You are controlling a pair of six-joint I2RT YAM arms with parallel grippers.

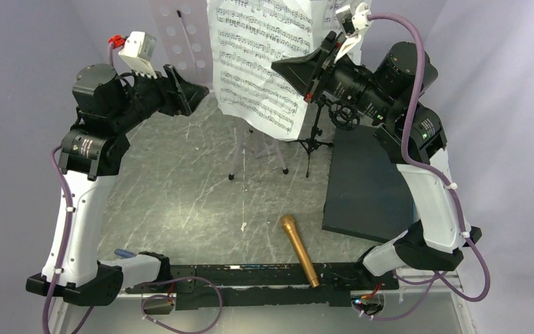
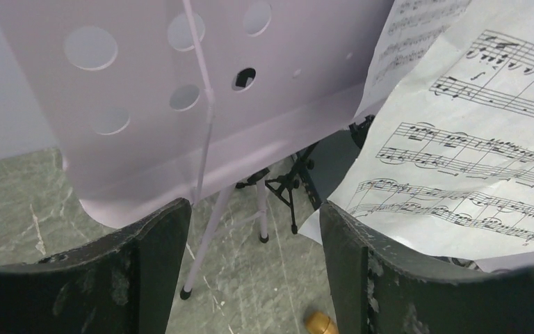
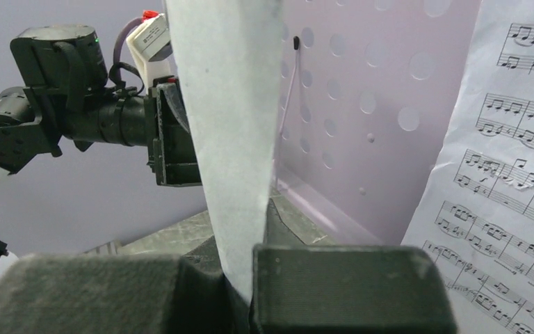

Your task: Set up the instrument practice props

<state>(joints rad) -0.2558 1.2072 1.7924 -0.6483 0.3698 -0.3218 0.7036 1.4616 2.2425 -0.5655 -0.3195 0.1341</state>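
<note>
The pale lilac music stand (image 1: pixel 181 35) stands at the back of the table, and its perforated desk (image 2: pixel 181 104) fills the left wrist view. My right gripper (image 1: pixel 293 71) is shut on a white music sheet (image 1: pixel 264 62), which hangs curled in front of the stand. That sheet runs edge-on between the jaws (image 3: pixel 229 125), and a second printed sheet (image 3: pixel 514 174) lies to the right against the desk (image 3: pixel 375 104). My left gripper (image 1: pixel 191 94) hovers open by the desk's lower left, with nothing between its fingers (image 2: pixel 146 264). The gold microphone (image 1: pixel 299 249) lies on the table near the front. The black mic stand (image 1: pixel 316 132) stands behind the sheet.
A dark grey slab (image 1: pixel 368 181) lies on the table under the right arm. The music stand's legs (image 2: pixel 208 229) and the mic stand's legs (image 2: pixel 288 184) stand close together below the desk. Grey walls close in the back and both sides.
</note>
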